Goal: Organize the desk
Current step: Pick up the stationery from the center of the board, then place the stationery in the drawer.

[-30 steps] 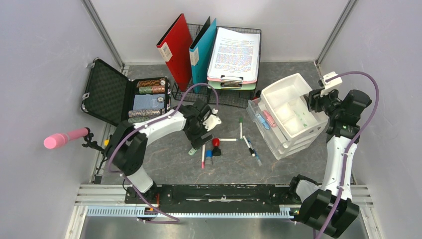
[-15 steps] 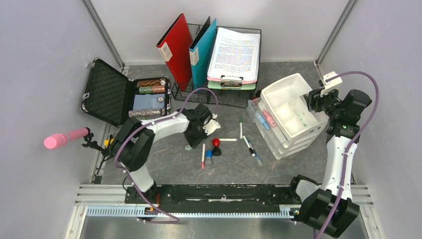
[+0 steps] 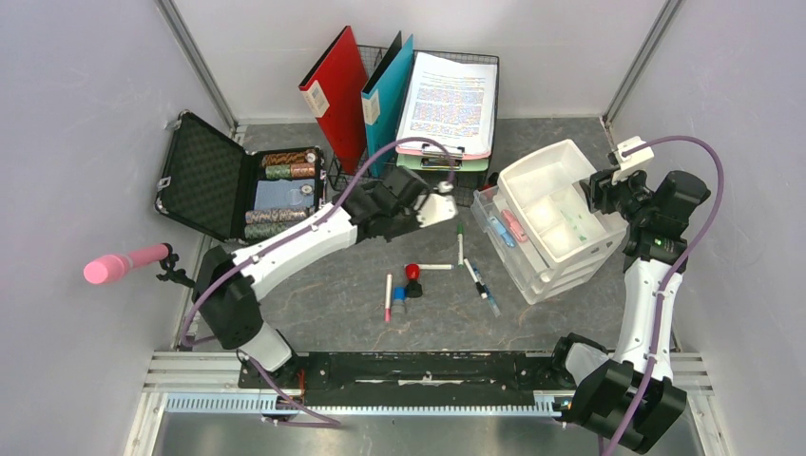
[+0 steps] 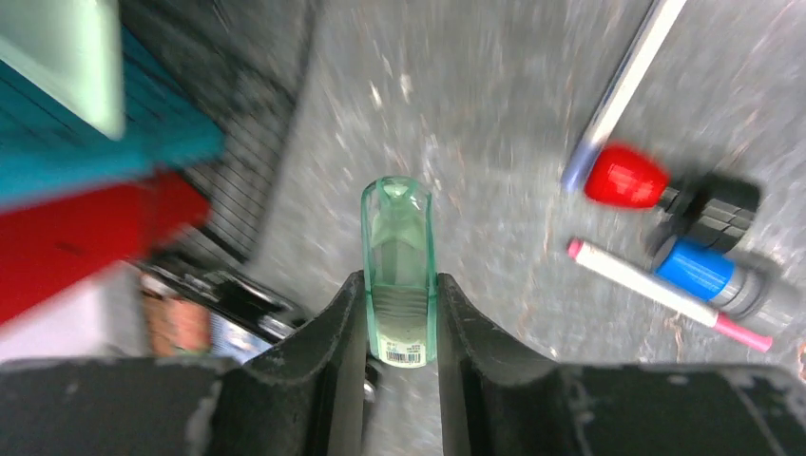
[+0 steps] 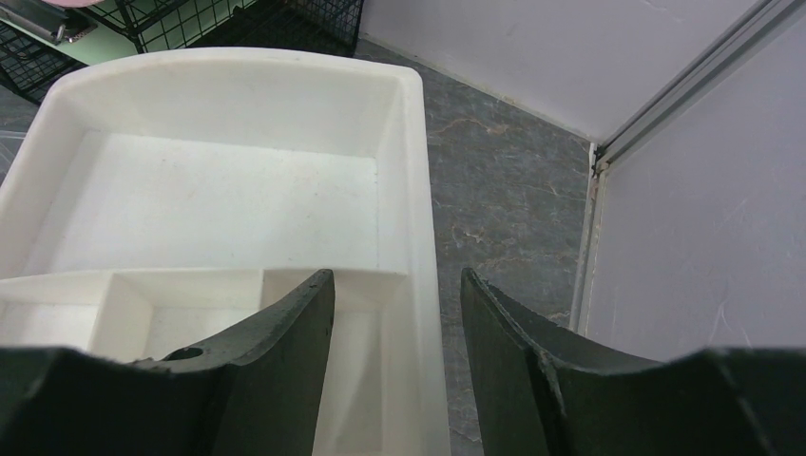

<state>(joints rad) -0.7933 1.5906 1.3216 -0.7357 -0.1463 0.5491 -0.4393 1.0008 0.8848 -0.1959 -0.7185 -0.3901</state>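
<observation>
Left gripper (image 4: 399, 285) pinches green tube (image 4: 397, 228); right gripper (image 5: 397, 280) part-open astride white tray (image 5: 238, 85) rim. Open desk (image 3: 314, 309) at 7 o'clock; walls (image 3: 76, 95) enclose.

Dark-grey mottled stone-look desk (image 3: 323, 313), pale grey walls (image 3: 76, 114), red folder (image 3: 335, 90), teal folder (image 3: 388, 95), multicoloured printed sheet (image 3: 449, 100), white tray (image 3: 551, 195), black case (image 3: 195, 185) with dimpled foam, translucent pale-green tube (image 4: 399, 266) with barcode label, red-capped stamp (image 4: 623, 180), blue-capped stamp (image 4: 699, 269), pink-and-white marker (image 4: 656, 288)
</observation>
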